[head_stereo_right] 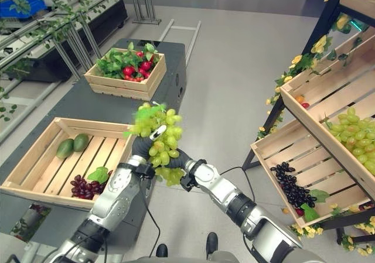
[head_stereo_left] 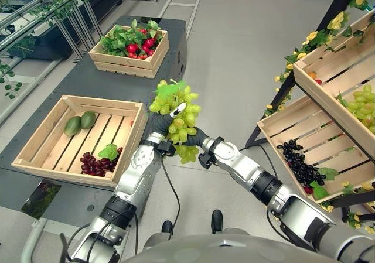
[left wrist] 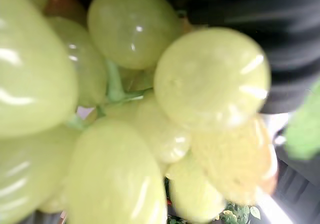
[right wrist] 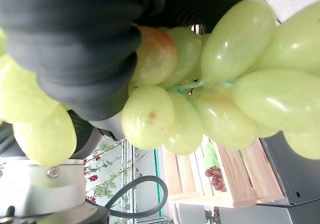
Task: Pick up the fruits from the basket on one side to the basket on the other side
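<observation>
Two robot hands meet mid-air on the green grape bunch (head_stereo_left: 177,121): left robot hand (head_stereo_left: 159,124) and right robot hand (head_stereo_left: 198,137), grips hidden. Swing it toward the crates on the rack at the right, nice and level.

Two silver-grey arms, smooth rounded shells: left arm (head_stereo_left: 137,175), right arm (head_stereo_left: 246,172). Black rings and bands breaking up the silver at every joint. Dark ribbed covers over left hand (head_stereo_left: 159,126) and right hand (head_stereo_left: 199,139). Up close, deep matte-black ribs.
</observation>
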You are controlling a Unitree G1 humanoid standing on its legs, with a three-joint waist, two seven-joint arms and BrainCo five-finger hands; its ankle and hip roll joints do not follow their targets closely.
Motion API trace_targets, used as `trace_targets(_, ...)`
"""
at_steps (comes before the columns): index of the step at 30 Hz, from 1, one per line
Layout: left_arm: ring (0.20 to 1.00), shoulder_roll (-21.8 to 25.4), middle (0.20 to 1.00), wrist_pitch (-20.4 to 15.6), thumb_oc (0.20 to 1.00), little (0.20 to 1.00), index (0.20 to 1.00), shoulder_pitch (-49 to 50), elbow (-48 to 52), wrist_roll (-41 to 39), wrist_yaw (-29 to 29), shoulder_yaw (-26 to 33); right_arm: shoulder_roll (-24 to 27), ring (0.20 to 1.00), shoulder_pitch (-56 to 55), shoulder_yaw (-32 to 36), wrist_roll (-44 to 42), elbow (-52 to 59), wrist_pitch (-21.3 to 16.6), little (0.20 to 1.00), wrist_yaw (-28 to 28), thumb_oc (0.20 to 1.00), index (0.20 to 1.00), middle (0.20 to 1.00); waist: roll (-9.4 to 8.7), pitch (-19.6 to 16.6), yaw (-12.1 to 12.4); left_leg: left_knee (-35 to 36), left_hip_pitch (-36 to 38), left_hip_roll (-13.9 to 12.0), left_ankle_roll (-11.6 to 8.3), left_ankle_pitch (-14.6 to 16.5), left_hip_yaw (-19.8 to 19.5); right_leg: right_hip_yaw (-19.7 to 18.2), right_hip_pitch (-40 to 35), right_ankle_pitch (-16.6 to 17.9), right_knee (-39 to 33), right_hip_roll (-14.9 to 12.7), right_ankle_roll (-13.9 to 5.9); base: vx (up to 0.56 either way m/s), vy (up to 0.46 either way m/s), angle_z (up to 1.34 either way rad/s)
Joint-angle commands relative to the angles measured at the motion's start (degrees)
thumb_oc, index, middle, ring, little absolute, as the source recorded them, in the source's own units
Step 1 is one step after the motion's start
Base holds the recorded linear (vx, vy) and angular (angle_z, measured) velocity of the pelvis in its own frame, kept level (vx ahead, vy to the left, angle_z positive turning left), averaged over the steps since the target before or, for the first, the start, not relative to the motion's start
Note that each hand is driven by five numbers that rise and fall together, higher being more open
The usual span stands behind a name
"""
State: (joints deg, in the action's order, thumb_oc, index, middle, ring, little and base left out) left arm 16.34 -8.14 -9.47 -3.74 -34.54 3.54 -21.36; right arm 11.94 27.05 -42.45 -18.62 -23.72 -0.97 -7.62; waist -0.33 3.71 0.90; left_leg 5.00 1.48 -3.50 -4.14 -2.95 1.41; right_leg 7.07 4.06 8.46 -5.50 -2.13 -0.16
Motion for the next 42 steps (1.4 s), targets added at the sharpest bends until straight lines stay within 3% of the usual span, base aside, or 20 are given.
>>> trace_targets(1, 1.000, -1.46, 1.000, -2.92, 1.000, 1.000, 1.000, -6.46, -0.89, 0.80, -1.21, -4.77, -6.53, 0.200, 9.57, 1.54, -0.84, -0.26, -5.66, 0.200, 0.41, 0.200, 0.200, 0.200, -2.09, -0.01, 0.50, 0.00, 0.92, 3.52, 2.93, 4.38, -1.80, 0.64, -5.47, -5.65, 0.50, -2.80, -6.51, 0.00, 0.000, 0.00)
trace_targets(23, 1.000, -1.16, 1.000, -3.82, 1.000, 1.000, 1.000, -4.65, 1.62, -1.08, -1.37, -2.94, -5.71, 0.200, 8.57, 2.84, -0.69, -0.92, -5.90, 0.200, 1.03, 0.200, 0.200, 0.200, -2.29, -0.21, 0.87, 0.00, 0.99, 3.64, 2.96, 4.22, -2.02, 0.83, -5.59, -5.28, 0.50, -3.03, -6.59, 0.00, 0.000, 0.00)
trace_targets(42, 1.000, 0.57, 1.000, -5.23, 1.000, 1.000, 1.000, 1.07, 6.61, -2.08, -1.06, 4.51, -3.79, 0.200, 6.28, 6.40, 0.54, -0.69, -6.63, 0.200, 1.77, 0.200, 0.200, 0.200, -2.12, -0.02, 1.71, 0.00, 0.85, 4.03, 3.19, 4.14, -2.11, 0.77, -5.44, -5.05, 0.50, -3.23, -6.68, 0.00, 0.000, 0.00)
